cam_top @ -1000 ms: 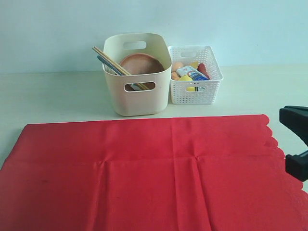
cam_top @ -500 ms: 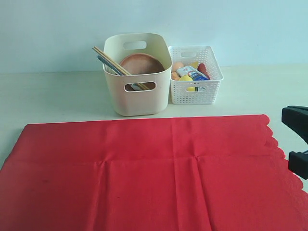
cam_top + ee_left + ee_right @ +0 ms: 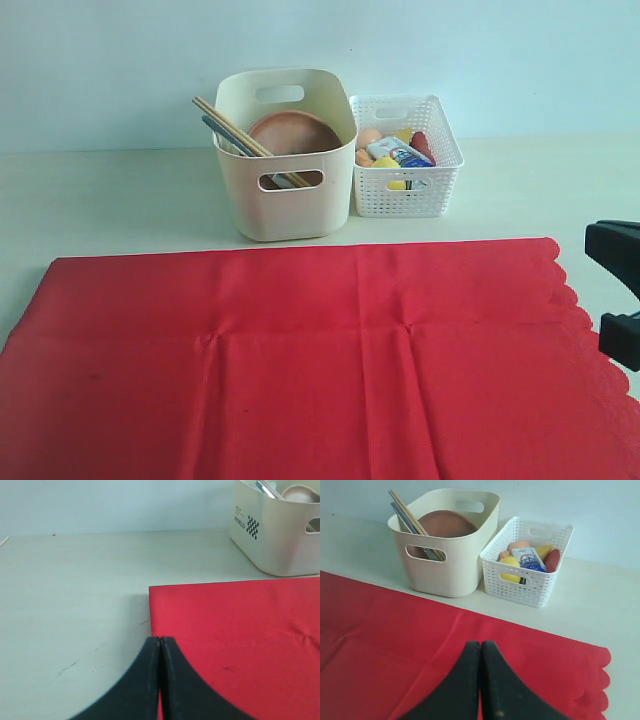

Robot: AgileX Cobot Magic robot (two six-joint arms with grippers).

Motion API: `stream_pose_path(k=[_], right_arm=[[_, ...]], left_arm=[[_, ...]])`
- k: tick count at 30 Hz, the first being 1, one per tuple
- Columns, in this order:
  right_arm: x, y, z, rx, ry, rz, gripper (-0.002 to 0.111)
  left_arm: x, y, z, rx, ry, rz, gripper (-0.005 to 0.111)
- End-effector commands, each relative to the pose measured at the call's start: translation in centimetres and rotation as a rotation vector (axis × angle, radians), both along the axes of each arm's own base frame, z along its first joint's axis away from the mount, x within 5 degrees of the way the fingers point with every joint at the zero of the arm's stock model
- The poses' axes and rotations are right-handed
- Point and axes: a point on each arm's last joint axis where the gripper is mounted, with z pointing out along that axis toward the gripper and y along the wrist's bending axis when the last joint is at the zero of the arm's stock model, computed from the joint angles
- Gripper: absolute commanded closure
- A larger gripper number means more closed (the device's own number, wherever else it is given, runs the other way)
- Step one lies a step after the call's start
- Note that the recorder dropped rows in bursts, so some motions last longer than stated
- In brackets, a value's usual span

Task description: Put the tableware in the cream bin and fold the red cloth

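The red cloth [image 3: 300, 360] lies spread flat on the table [image 3: 120, 200], its long axis running from side to side between the two arms, with faint creases crossing it and its scalloped short edge at the right end. Behind its far long edge, near but apart, stands the cream bin [image 3: 285, 215], with the plate [image 3: 295, 132] and chopsticks [image 3: 230, 125] already inside; the white basket [image 3: 405, 195] sits just beside it. The folding seems to be what is left. The left gripper [image 3: 159, 645] hangs clenched and empty towards the plain short edge, well short of that end's far corner. The right gripper [image 3: 480, 650], likewise clenched on nothing, hovers over the cloth towards the scalloped end. Each arm is thus nearer its own short edge, so either end is within reach for a fold along the length.
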Motion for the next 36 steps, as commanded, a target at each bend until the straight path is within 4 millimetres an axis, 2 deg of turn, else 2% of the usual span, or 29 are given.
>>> stream_pose_path(k=[1,7,11,17,21,36], right_arm=[[-0.1,0.0,0.0,0.004,-0.002,-0.001,0.108],[-0.1,-0.1,-0.1,0.013,0.012,-0.006,0.108],[-0.1,-0.1,-0.1,0.010,0.015,-0.006,0.108],[-0.1,-0.1,-0.2,0.008,0.019,-0.005,0.108],[-0.1,-0.1,-0.2,0.008,0.019,-0.005,0.108],[-0.1,-0.1,-0.2,0.008,0.019,-0.005,0.108]], left_arm=[[-0.1,0.0,0.6,-0.010,-0.018,-0.003,0.107],[1.0,-0.1,3.2,-0.008,0.037,-0.003,0.107],[3.1,-0.2,5.2,-0.004,0.133,-0.002,0.107],[6.1,-0.3,8.9,-0.002,0.160,-0.002,0.107],[6.8,-0.4,9.3,-0.002,0.172,-0.002,0.107],[6.7,-0.4,9.3,-0.002,0.173,-0.002,0.107]])
